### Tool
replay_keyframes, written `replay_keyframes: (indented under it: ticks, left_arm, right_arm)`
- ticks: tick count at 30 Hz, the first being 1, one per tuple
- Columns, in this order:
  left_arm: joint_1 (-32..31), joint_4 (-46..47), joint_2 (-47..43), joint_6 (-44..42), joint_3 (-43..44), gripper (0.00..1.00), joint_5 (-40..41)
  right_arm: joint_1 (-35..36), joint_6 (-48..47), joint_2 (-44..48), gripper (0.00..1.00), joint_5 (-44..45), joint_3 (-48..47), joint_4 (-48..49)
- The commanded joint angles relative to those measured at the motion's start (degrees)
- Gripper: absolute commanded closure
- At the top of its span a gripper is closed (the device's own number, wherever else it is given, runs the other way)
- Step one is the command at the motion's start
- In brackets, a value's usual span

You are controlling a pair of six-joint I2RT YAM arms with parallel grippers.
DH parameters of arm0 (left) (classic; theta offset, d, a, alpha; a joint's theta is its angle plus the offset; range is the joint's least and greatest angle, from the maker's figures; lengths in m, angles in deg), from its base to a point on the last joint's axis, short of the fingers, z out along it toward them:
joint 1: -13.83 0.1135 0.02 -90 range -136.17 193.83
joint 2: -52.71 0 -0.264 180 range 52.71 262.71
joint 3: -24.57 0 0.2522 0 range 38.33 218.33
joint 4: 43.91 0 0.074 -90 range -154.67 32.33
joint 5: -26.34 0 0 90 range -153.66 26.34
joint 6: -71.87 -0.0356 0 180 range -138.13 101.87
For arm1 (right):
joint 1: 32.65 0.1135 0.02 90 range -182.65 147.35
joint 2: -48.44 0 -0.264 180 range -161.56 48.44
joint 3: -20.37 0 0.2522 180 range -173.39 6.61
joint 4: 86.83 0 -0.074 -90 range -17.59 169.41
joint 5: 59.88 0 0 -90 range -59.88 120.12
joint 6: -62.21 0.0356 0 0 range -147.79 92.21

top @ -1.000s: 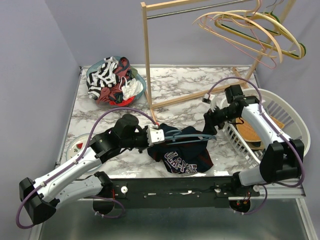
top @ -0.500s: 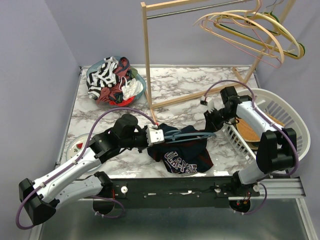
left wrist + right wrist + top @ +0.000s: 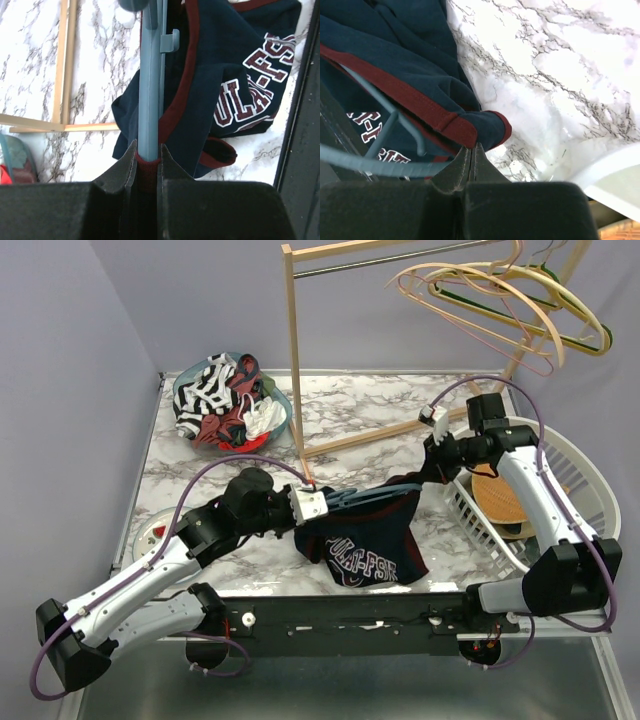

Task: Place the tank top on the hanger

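Both clenched: left pincer (image 3: 148,150) holds hanger (image 3: 149,95), right pincer (image 3: 471,148) holds tank top (image 3: 372,540) stretched between.

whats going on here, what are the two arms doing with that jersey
The two arms are working the tank top onto the grey-blue hanger. The left gripper is clamped on one end of the hanger together with the jersey's red trim. The right gripper appears to pinch the opposite edge of the fabric. The jersey hangs stretched between them above the table, only partly on.
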Motion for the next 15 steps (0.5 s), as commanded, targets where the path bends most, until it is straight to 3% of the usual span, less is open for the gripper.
replay_keyframes:
  ticks: [1,15]
  left_arm:
    - [0.02,1.79,0.40,0.85,1.75,1.00,5.66]
    - [0.11,5.04,-4.43,2.34,1.05,1.00,4.35]
  right_arm:
    - [-1.03,0.14,2.16,0.99,-1.64,-2.03,-2.40]
    - [-4.02,-0.21,1.90,1.00,-0.23,-1.33,-1.79]
